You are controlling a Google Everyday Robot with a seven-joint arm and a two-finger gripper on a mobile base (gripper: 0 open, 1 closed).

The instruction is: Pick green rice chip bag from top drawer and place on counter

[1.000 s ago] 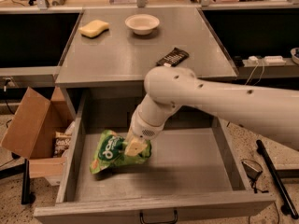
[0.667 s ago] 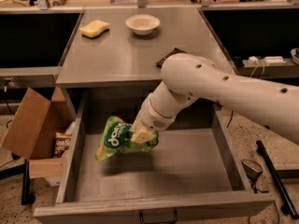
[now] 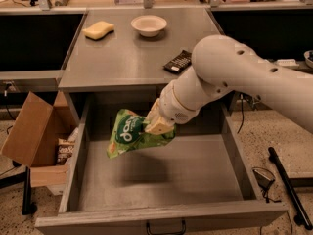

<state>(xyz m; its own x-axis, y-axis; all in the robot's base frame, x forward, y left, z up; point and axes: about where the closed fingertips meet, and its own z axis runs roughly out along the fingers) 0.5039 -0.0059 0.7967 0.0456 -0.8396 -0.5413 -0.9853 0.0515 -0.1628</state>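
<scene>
The green rice chip bag (image 3: 131,133) hangs in the air above the open top drawer (image 3: 161,173), level with the drawer's upper edge. My gripper (image 3: 157,126) is shut on the bag's right end and holds it clear of the drawer floor. The white arm reaches in from the right and hides part of the drawer's back. The counter (image 3: 129,58) lies just behind and above the drawer.
On the counter are a yellow sponge (image 3: 99,30), a white bowl (image 3: 148,25) and a small black wrapped bar (image 3: 178,61). A cardboard box (image 3: 34,131) stands left of the drawer. A black rod (image 3: 288,187) lies on the floor at right.
My gripper has lifted the bag up and to the right, from the drawer floor to the height of the drawer's upper edge.
</scene>
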